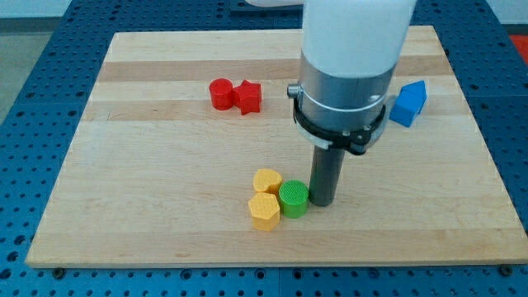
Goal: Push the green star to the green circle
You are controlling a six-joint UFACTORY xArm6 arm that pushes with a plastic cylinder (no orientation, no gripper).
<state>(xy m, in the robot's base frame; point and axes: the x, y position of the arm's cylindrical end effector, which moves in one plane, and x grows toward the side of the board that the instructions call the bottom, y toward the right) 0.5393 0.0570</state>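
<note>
The green circle (293, 199), a short round block, lies near the bottom middle of the wooden board (132, 173). My tip (321, 203) stands just to its right, touching or almost touching its edge. No green star shows in the view; the arm's wide grey and white body hides part of the board's upper middle.
Two yellow blocks sit against the green circle's left: a heart-like one (267, 180) above and a hexagon (264, 211) below. A red circle (220, 93) and a red star (248, 96) touch at upper left. A blue block (408, 103) lies at right.
</note>
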